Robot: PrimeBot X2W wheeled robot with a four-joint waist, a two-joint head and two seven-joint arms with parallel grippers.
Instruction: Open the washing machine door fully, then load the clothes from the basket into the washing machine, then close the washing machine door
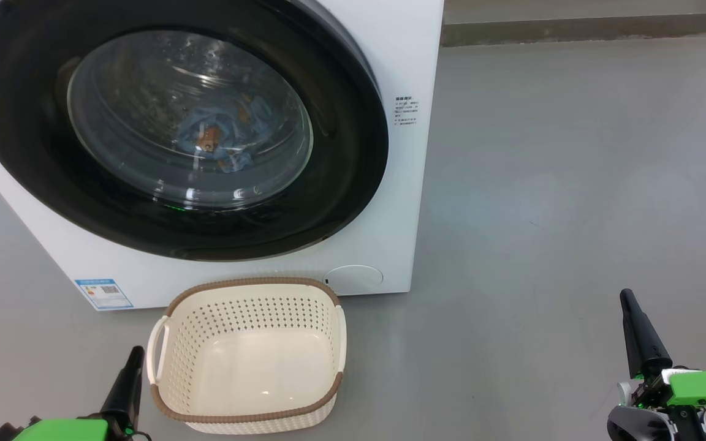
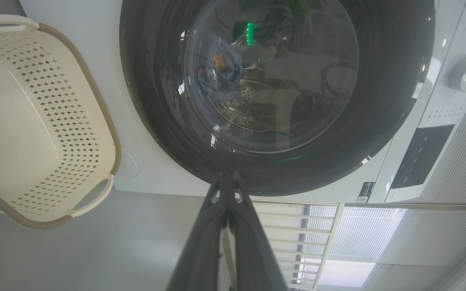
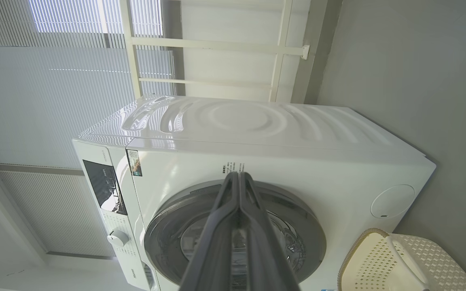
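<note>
The washing machine door [image 1: 341,153] sits shut against the front of the washing machine [image 1: 402,61]. It is ahead of the left gripper [image 1: 136,352] and straight along its fingers, as the left wrist view confirms. Through the glass the clothes [image 1: 218,138] lie in the drum as a small blue bundle with orange-brown prints, beyond the left gripper's tips and behind the door. The basket [image 1: 246,283] stands on the floor [image 1: 543,214] against the foot of the machine. It is empty, just beside the left gripper on its inner side, with its long axis running across the machine's front.

The left arm is the nearer one to both door and basket. The right gripper [image 1: 626,295] is well apart, off past the machine's right-hand corner, and looks at the front at a slant.

Both grippers have their fingers pressed together, holding and touching nothing.

Judged from how things lie, all three steps look done. The only move left would be a push on the door rim if it has not latched, and the pictures cannot settle that. The left arm is better placed for it.
</note>
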